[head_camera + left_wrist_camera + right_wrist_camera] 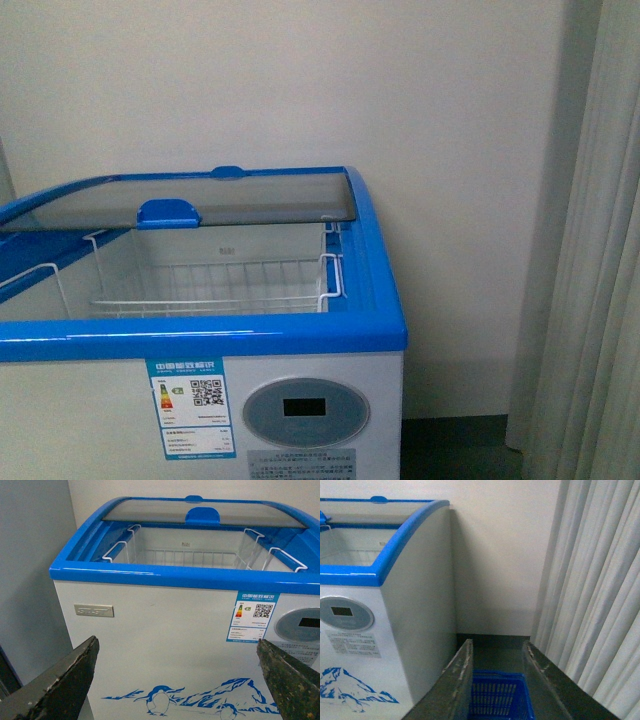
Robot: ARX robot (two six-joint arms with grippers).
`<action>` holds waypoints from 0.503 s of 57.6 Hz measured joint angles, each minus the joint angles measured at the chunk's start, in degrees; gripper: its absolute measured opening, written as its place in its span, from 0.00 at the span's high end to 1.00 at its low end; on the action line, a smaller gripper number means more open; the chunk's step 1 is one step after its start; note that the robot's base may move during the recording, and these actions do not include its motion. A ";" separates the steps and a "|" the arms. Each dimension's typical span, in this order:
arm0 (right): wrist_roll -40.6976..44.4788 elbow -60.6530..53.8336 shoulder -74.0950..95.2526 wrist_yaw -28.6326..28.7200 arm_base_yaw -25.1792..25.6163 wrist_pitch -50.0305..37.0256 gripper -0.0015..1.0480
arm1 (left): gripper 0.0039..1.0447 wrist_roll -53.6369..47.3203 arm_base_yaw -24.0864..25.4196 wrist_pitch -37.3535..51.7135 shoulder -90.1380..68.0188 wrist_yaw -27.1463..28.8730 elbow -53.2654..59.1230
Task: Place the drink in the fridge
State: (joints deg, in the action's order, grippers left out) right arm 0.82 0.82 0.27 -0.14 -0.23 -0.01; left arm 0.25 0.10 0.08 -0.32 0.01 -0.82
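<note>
The fridge (200, 400) is a white chest freezer with a blue top rim, an oval grey display and a penguin picture on its front. Its glass lid (180, 200) is slid back, baring white wire baskets (215, 285) inside. The drink is out of view. My left gripper (177, 647) faces the fridge's front (160, 645), open wide with nothing between its fingers. My right gripper (497, 647) hangs open to the right of the fridge (415, 610), above a blue lattice basket (497, 695) on the floor. Neither arm shows in the front view.
A pale wall (450, 120) stands behind the fridge. Light curtains (595, 590) hang at the right. A dark floor strip (492, 647) runs between fridge and curtain. A grey side wall (30, 580) stands left of the fridge.
</note>
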 joint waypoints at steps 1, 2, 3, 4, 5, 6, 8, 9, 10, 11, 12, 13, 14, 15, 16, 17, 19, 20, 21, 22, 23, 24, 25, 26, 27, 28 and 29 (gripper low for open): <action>0.00 0.00 0.00 0.00 0.00 0.00 0.75 | 0.08 -0.02 0.00 0.00 0.00 0.00 0.00; 0.00 0.00 0.00 0.00 0.00 0.02 0.79 | 0.08 0.00 0.00 0.00 0.00 0.00 0.00; 0.00 0.00 0.00 0.00 0.00 0.02 0.82 | 0.08 -0.02 0.00 0.00 0.00 0.00 0.00; 0.00 0.00 0.00 0.00 0.00 0.00 0.85 | 0.08 0.00 0.00 0.00 0.00 0.00 0.00; 0.00 0.00 0.00 0.00 0.00 0.02 0.87 | 0.08 -0.02 0.00 0.00 0.00 0.00 0.00; 0.00 0.00 0.00 0.00 0.00 0.02 0.92 | 0.08 -0.02 0.00 0.00 0.00 0.00 0.00; 0.00 0.00 0.00 0.00 0.00 0.02 0.97 | 0.08 -0.02 0.00 0.00 0.00 0.00 0.00; -0.04 0.00 0.00 -0.02 0.00 0.02 0.97 | 0.08 -0.02 0.00 0.00 0.00 0.00 0.00; -0.11 0.00 0.00 0.00 0.00 0.02 0.97 | 0.08 -0.02 0.00 0.00 0.00 0.00 0.00; -0.11 0.00 0.00 0.00 0.00 0.02 0.97 | 0.08 0.00 0.00 0.00 0.00 0.00 0.00; -0.11 0.00 0.00 0.00 0.00 0.02 0.97 | 0.08 0.00 0.00 0.00 0.00 0.00 0.00; -0.11 0.00 0.00 0.00 0.00 0.02 0.97 | 0.08 -0.02 0.00 0.00 0.00 0.00 0.00; -0.11 0.00 0.00 0.00 0.00 0.02 0.97 | 0.08 0.00 0.00 0.00 0.00 0.00 0.00; -0.13 0.00 0.00 0.00 0.00 0.02 0.97 | 0.08 0.00 0.00 0.00 0.00 0.00 0.00; -0.13 0.00 0.00 0.00 0.00 0.02 0.97 | 0.08 -0.02 0.00 0.00 0.00 0.00 0.00; -0.15 0.00 0.00 0.00 0.00 0.02 0.97 | 0.08 0.00 0.00 0.00 0.00 0.00 0.00; -0.15 0.00 0.00 0.00 0.00 0.02 0.97 | 0.08 -0.02 0.00 0.00 0.00 0.00 0.00; -0.15 0.00 0.00 0.00 0.00 0.02 0.97 | 0.08 -0.02 0.00 0.00 0.00 0.00 0.00; -0.15 0.00 0.00 0.00 0.00 0.02 0.97 | 0.08 -0.02 0.00 0.00 0.00 0.00 0.00; -0.15 0.00 0.00 0.00 0.00 0.02 0.97 | 0.08 -0.02 0.00 0.00 0.00 0.00 0.00; -0.15 0.00 0.00 0.00 0.02 0.02 0.97 | 0.08 -0.02 0.00 0.00 0.00 0.00 0.00; -0.15 0.00 0.00 0.00 0.02 0.02 0.97 | 0.08 0.00 0.00 0.00 0.00 0.00 0.00; -0.15 0.00 0.00 0.00 0.02 0.02 0.97 | 0.08 0.00 0.00 0.00 0.00 0.00 0.00; -0.15 0.00 0.00 0.00 0.02 0.02 0.97 | 0.08 0.00 0.00 0.00 0.00 0.00 0.00; -0.15 0.00 0.00 0.00 0.02 0.02 0.97 | 0.08 -0.02 0.00 0.00 0.00 0.00 0.00; -0.15 0.00 0.00 0.00 0.04 0.02 0.97 | 0.08 -0.02 0.00 0.00 0.00 0.00 0.00; -0.17 0.00 0.00 0.00 0.04 0.02 0.97 | 0.08 0.00 0.00 0.00 0.00 0.00 0.00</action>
State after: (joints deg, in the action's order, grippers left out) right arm 0.64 0.82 0.27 -0.14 -0.19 0.01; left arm 0.25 0.10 0.08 -0.32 0.01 -0.82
